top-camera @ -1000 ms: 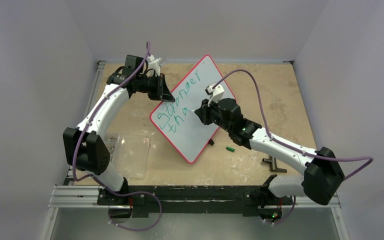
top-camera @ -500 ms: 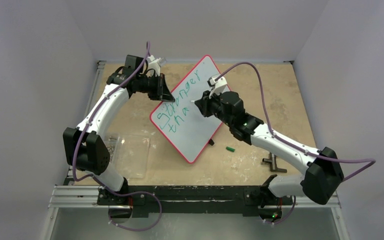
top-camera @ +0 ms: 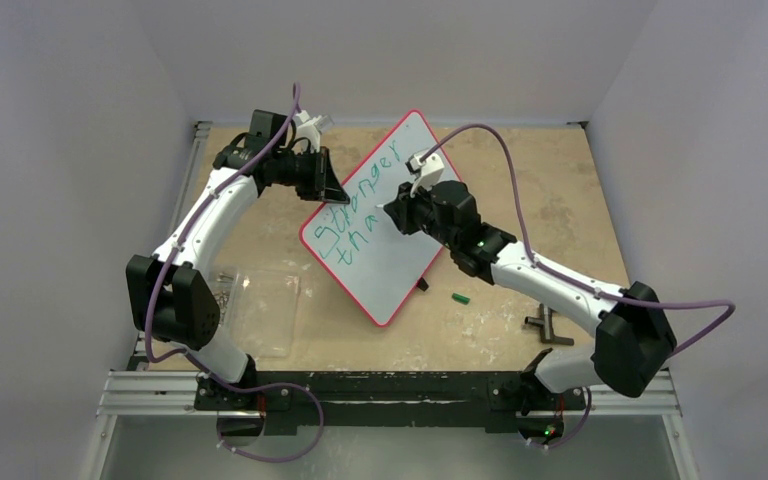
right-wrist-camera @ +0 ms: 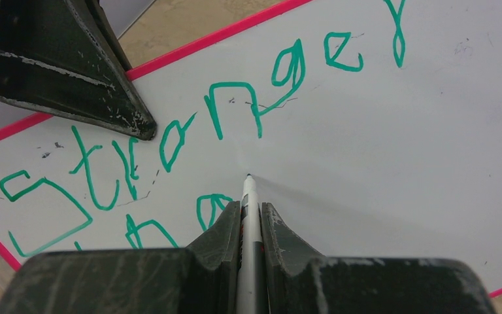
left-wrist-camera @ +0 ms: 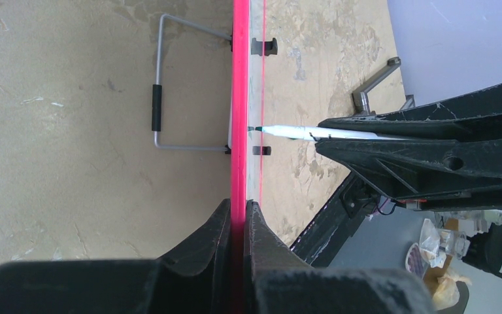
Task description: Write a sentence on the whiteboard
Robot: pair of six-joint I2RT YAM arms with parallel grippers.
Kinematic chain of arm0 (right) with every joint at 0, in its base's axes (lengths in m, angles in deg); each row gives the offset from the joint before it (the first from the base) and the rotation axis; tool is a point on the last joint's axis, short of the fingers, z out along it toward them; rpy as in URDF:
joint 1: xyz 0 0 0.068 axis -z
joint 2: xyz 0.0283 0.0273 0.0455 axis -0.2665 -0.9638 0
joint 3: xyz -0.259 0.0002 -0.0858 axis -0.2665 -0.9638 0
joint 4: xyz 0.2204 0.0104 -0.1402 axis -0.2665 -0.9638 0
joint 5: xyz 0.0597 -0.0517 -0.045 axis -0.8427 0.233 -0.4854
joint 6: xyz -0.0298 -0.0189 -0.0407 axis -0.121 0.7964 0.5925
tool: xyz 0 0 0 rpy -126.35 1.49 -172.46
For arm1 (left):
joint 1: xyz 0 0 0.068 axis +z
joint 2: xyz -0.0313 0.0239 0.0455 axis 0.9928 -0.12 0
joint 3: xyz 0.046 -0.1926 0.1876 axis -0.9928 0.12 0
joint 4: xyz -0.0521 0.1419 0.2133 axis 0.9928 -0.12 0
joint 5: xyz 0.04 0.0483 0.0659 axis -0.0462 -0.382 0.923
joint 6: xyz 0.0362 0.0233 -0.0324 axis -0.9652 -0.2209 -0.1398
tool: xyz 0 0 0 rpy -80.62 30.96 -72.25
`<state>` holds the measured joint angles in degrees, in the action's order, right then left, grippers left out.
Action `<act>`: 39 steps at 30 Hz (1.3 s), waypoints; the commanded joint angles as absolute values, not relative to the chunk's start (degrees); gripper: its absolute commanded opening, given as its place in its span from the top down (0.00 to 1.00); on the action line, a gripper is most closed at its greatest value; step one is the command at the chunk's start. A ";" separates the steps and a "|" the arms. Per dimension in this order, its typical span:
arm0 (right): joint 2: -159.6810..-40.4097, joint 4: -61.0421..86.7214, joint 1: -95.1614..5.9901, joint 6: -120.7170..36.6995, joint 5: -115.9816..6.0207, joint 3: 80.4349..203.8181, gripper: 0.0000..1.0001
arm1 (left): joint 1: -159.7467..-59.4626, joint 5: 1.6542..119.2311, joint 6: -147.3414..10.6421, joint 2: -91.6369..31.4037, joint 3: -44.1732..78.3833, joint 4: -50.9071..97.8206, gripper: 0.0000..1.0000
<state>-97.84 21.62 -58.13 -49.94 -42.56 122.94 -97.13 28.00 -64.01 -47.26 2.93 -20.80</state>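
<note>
The whiteboard [top-camera: 405, 265], white with a red rim, stands tilted on the table. The sentence [top-camera: 360, 200] reads "Stronger" in green, with "tha" on the line below; in the right wrist view the letters [right-wrist-camera: 235, 85] fill the upper left. My left gripper [top-camera: 332, 190] is shut on the board's red rim [left-wrist-camera: 240, 98], with the jaws [left-wrist-camera: 238, 212] clamped on either side of it. My right gripper [top-camera: 392, 212] is shut on a white marker [right-wrist-camera: 248, 193]. The marker's tip sits at the board's face just right of the "a".
A clear plastic sheet [top-camera: 265, 310] lies near the left arm, with small screws [top-camera: 222, 288] beside it. A green marker cap [top-camera: 461, 298] and a black tool [top-camera: 548, 328] lie right of the board. The board's wire stand [left-wrist-camera: 159, 98] shows behind it.
My right gripper has moved up a little along the board with the marker. No new letters show after "tha". The left gripper has held still on the rim.
</note>
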 commanded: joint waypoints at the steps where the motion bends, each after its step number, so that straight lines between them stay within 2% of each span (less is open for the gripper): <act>1: -98.29 24.84 -57.74 -50.05 -43.65 125.72 1.00 | -96.99 29.56 -63.85 -44.18 2.45 -18.94 1.00; 24: -94.67 25.03 -57.55 -51.69 -44.47 116.35 1.00 | -96.96 29.75 -63.86 -44.13 2.53 -18.98 1.00; 39: -97.10 25.05 -57.51 -51.97 -44.76 121.15 1.00 | -96.97 29.60 -63.85 -44.15 2.61 -18.84 1.00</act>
<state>-95.85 24.20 -57.43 -51.27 -43.88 117.43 -97.13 28.24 -64.01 -47.26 2.95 -20.97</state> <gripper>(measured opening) 0.092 0.045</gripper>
